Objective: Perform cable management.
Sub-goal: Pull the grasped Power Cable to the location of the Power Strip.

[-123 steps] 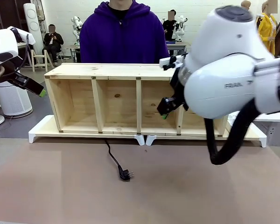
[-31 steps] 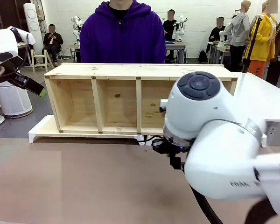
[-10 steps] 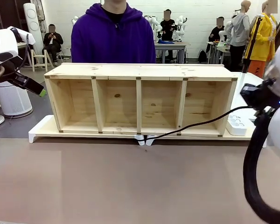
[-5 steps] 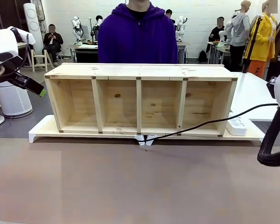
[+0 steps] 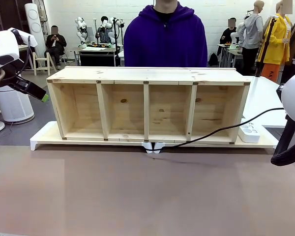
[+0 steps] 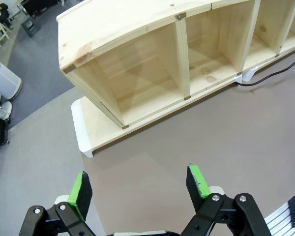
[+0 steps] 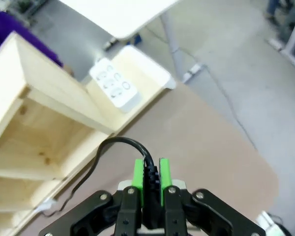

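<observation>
Trailing over brown tabletop (image 5: 137,196) from wooden shelf (image 5: 147,103), cable (image 5: 221,129) clamped in right hand (image 7: 151,171); left hand (image 6: 138,183) apart; lab room (image 5: 64,14) bkgd.

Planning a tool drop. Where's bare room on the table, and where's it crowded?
Free: the tabletop in front of the wooden shelf, centre and left; the shelf's four bays. Crowded: the right end, where the cable stretches from the shelf's foot to the right gripper, past the power strip.
</observation>
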Tool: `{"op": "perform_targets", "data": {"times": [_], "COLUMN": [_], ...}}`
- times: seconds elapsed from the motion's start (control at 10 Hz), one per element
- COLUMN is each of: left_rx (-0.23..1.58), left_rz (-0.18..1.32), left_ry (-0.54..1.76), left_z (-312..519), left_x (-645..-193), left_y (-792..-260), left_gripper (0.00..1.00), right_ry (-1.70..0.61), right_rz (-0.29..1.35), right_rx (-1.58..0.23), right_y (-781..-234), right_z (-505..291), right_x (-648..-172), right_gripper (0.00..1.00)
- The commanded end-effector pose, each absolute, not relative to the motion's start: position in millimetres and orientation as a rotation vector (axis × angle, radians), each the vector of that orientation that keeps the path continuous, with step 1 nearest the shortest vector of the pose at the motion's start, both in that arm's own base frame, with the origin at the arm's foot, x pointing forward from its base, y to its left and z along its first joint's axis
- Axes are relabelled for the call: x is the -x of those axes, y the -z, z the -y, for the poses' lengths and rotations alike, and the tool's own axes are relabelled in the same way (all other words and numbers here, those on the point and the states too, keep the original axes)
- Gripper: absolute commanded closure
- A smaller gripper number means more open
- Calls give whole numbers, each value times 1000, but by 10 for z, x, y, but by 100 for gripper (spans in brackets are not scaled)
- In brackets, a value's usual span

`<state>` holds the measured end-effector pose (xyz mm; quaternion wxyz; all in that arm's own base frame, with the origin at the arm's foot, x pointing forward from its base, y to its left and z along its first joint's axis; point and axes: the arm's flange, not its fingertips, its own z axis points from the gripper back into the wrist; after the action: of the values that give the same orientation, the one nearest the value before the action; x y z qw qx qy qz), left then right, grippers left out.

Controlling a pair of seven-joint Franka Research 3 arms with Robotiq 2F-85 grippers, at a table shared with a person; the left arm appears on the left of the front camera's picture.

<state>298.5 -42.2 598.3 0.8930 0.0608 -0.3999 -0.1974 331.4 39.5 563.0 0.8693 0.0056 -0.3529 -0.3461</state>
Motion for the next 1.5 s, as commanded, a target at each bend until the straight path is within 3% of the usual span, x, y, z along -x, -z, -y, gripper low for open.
{"op": "perform_targets", "data": {"times": [0.0, 0.8, 1.4], "left_rx": [-117, -117, -117], "left_rz": [844, 844, 844], "left_ry": [403, 403, 403], "left_z": [436, 436, 436], "left_x": [-3006, -3006, -3006], "left_y": [-5985, -5985, -5985], "left_gripper": [0, 0, 0], "right_ry": [556, 555, 93], "right_rz": [719, 719, 627], "right_rx": [-53, 8, 56], "right_y": [-5515, -5585, -6021], "right_z": [-255, -345, 202], "right_x": [-3317, -3391, -3811], "right_gripper": [84, 84, 84]}}
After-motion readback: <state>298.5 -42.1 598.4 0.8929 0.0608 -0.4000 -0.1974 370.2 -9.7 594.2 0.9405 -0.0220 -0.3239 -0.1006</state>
